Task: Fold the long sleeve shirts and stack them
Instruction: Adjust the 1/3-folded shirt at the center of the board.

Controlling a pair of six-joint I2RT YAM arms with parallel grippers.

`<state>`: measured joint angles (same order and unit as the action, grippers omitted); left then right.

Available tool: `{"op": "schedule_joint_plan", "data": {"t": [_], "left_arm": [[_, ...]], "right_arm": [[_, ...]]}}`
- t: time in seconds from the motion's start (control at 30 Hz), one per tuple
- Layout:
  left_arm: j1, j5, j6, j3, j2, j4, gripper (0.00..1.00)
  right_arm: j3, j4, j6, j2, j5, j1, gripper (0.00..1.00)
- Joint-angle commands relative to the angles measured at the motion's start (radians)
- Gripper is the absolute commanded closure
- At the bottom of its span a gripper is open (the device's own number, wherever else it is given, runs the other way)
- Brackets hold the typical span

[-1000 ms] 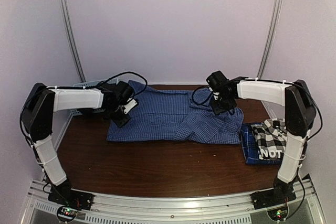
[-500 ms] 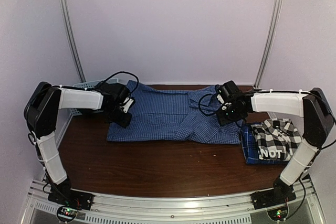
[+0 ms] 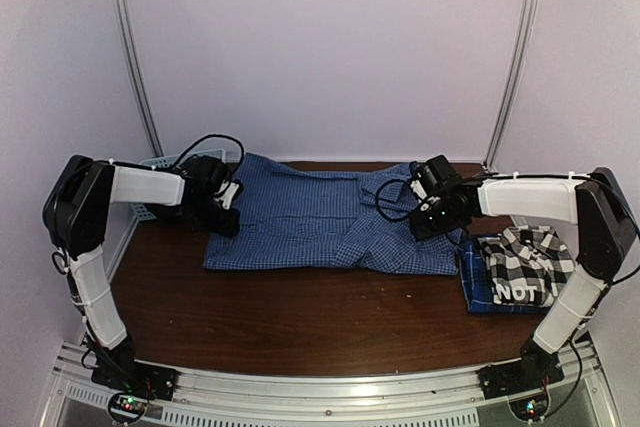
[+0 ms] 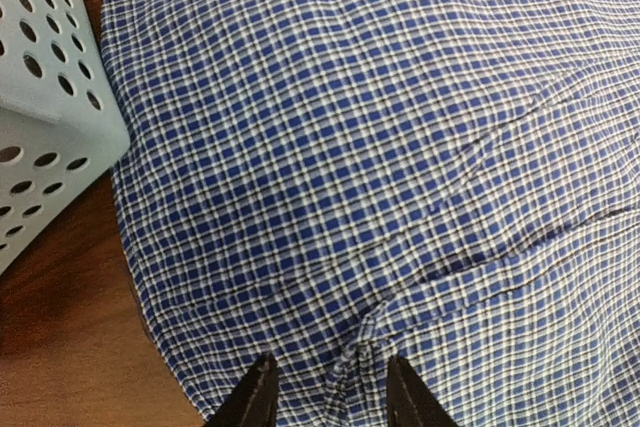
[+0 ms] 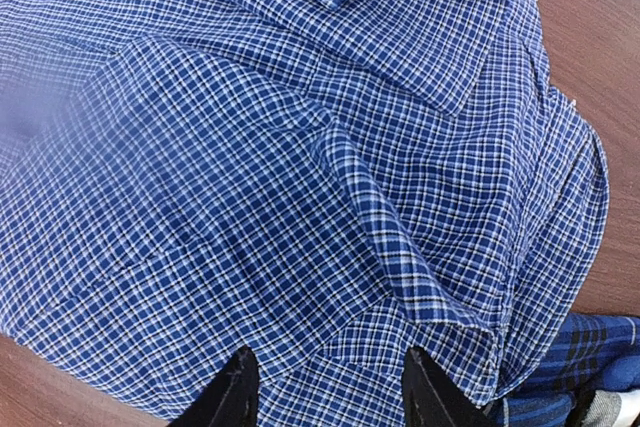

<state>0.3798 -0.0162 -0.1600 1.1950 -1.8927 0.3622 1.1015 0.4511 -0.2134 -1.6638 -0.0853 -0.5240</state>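
Observation:
A blue fine-check shirt (image 3: 330, 222) lies spread flat across the back of the table, collar to the right. My left gripper (image 3: 224, 219) sits low over its left edge. In the left wrist view the left gripper (image 4: 325, 392) stands open, its fingertips (image 4: 255, 397) either side of a small pucker of the shirt (image 4: 380, 147). My right gripper (image 3: 436, 219) hovers over the shirt's right part, near the collar. The right wrist view shows it (image 5: 330, 387) open above a raised fold (image 5: 370, 207). A folded black-and-white plaid shirt (image 3: 520, 262) rests on a darker blue plaid shirt (image 3: 473, 277) at the right.
A light blue lattice basket (image 3: 160, 162) stands at the back left, its corner (image 4: 40, 97) close to the shirt's edge. Brown table (image 3: 300, 307) stretches in front of the shirt. Metal rails rise along the back wall on both sides.
The left gripper's jaws have widened and left a pucker of cloth lying between them. The right gripper moved slightly toward the front, still over the shirt's right part.

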Motion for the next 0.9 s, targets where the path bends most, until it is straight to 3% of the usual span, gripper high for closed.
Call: {"op": "schedule_joint_plan", "data": {"t": [0.0, 0.27, 0.87], "left_arm": [[-0.037, 0.096, -0.006, 0.015, -0.027, -0.045, 0.63], [-0.051, 0.142, -0.005, 0.020, -0.046, -0.059, 0.66], [-0.065, 0.173, 0.000, 0.022, -0.047, -0.065, 1.00]], "right_arm": [[-0.024, -0.016, -0.006, 0.004, 0.008, 0.002, 0.51], [-0.037, -0.021, -0.010, 0.015, 0.017, 0.002, 0.51], [-0.074, -0.040, -0.017, 0.013, 0.023, 0.001, 0.53]]}}
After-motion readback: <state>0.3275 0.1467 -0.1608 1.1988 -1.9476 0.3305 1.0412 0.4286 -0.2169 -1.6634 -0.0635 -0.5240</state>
